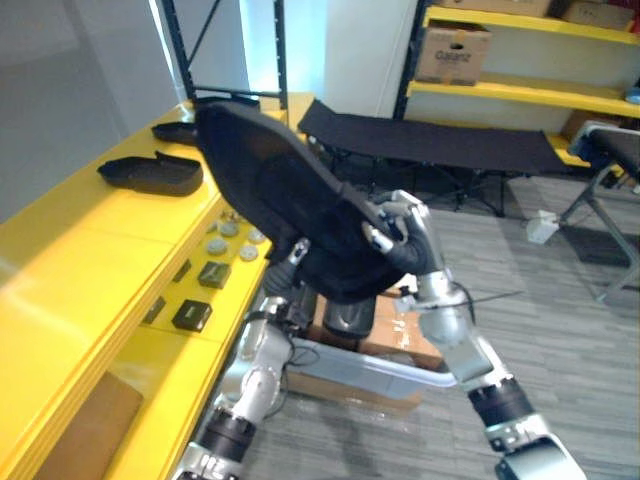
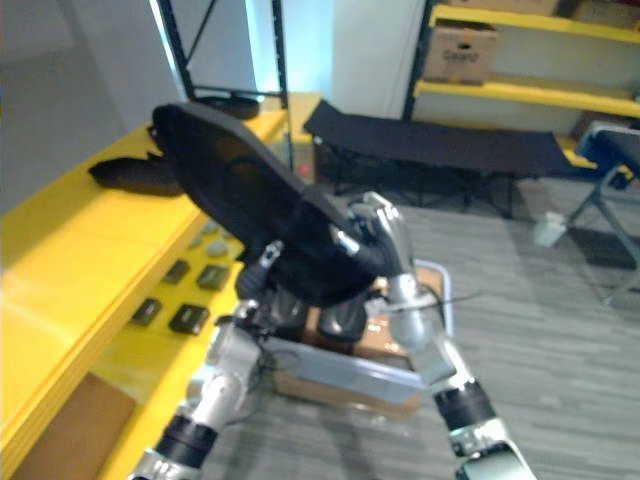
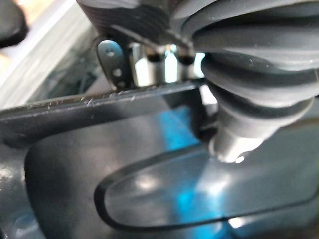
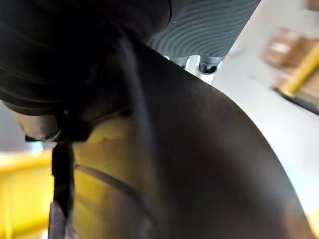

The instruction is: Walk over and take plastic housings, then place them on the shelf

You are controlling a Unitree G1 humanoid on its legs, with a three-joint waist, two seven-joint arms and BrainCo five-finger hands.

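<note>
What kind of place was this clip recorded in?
Probably a warehouse or workshop storeroom: yellow racking with a cardboard box, a long yellow shelf where a small housing lies, and the large housing gripped by the left hand and right hand.

— Where does the light come from?
— Mostly from a bright opening (image 1: pixel 290 40) at the far end, washed out to white. It lays a soft glare along the yellow shelf (image 1: pixel 90 250).
— And the plastic housing (image 1: pixel 280 190)?
— Nearly black, with little surface detail. In the left wrist view its glossy inside carries a blue reflection. In the right wrist view it is a dark mass against the pale, bright floor (image 4: pixel 269 84). Shadows are soft throughout.
</note>
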